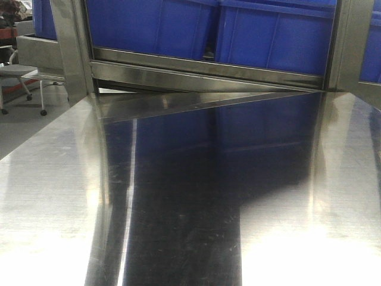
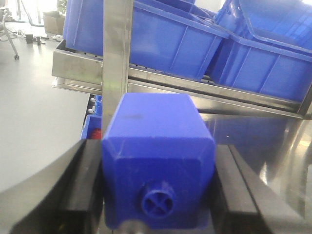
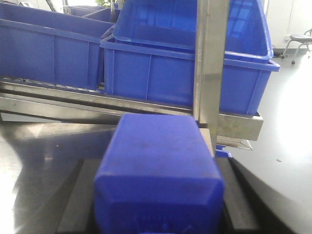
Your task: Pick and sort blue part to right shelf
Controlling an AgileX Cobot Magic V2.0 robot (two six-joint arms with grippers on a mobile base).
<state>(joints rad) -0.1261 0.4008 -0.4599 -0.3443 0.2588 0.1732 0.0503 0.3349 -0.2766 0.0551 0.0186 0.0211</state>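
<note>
In the left wrist view a blue part [image 2: 157,146], a blocky piece with a round cross-marked boss on its near face, sits clamped between the black fingers [image 2: 90,180] of my left gripper [image 2: 158,151], which is shut on it. My right gripper [image 3: 158,165] is likewise shut on a second blue part [image 3: 158,156] with its fingers [image 3: 239,200] against the sides. Both face a steel rack with deep blue bins [image 1: 155,27]. Neither gripper shows in the front view.
A polished steel table [image 1: 59,196] runs up to the shelf rail. An upright steel post [image 2: 116,58] stands just behind the left part, and another post [image 3: 210,73] behind the right one. Office chairs [image 1: 24,77] stand on the grey floor at left.
</note>
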